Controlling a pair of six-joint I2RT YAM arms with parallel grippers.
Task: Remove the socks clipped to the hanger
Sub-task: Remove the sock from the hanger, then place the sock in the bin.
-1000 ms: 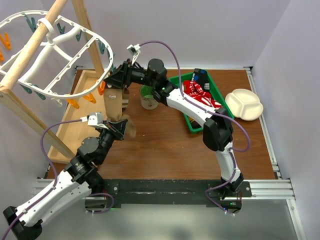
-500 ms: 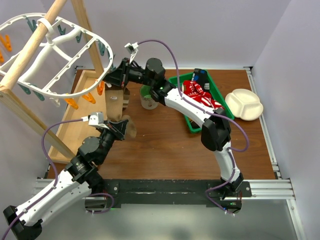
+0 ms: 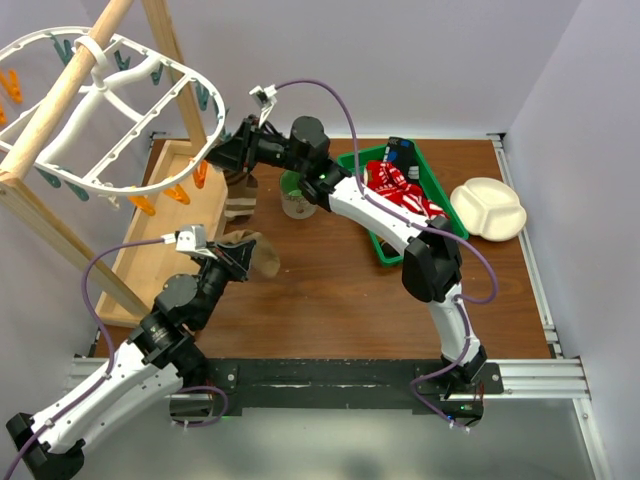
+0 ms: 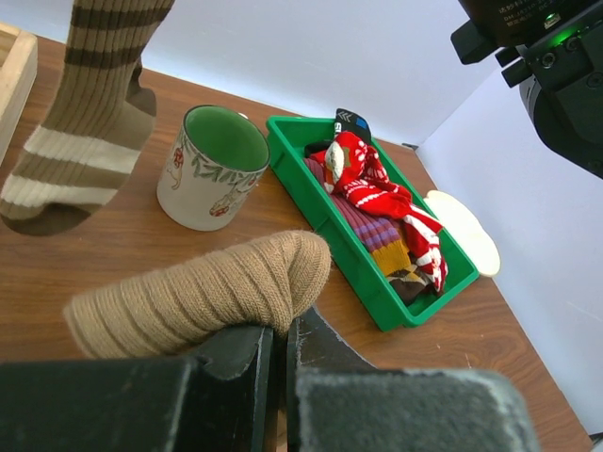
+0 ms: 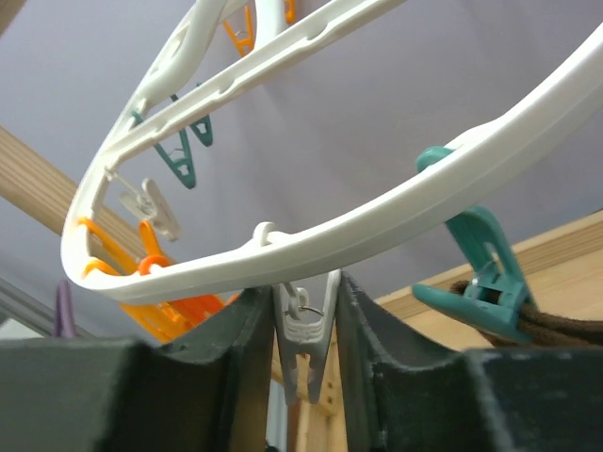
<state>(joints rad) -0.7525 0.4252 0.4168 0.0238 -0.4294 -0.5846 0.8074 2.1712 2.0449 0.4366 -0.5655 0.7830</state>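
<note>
While a tan ribbed knit sock (image 4: 203, 292) is held pinched in the closed left gripper (image 4: 280, 331) at the bottom of the left wrist view, the right gripper (image 5: 303, 294) is positioned at the rim of the large white plastic oval hanger (image 5: 377, 213), seen at the upper left of the overhead frame. Its fingers are set on either side of a small white plastic clip (image 5: 306, 344) hung from that rim; whether the clip is being squeezed cannot be told. Just right of it, a dark brown fabric edge (image 5: 556, 330) is bitten by a teal plastic clip (image 5: 476, 254). A brown sock banded in white and dark brown (image 4: 89, 122) is seen hanging at the upper left of the left wrist view, beside a white floral ceramic mug (image 4: 212, 174). Red-and-white and purple socks (image 4: 367, 184) are piled in a green plastic bin (image 4: 325, 224) at centre right.
</note>
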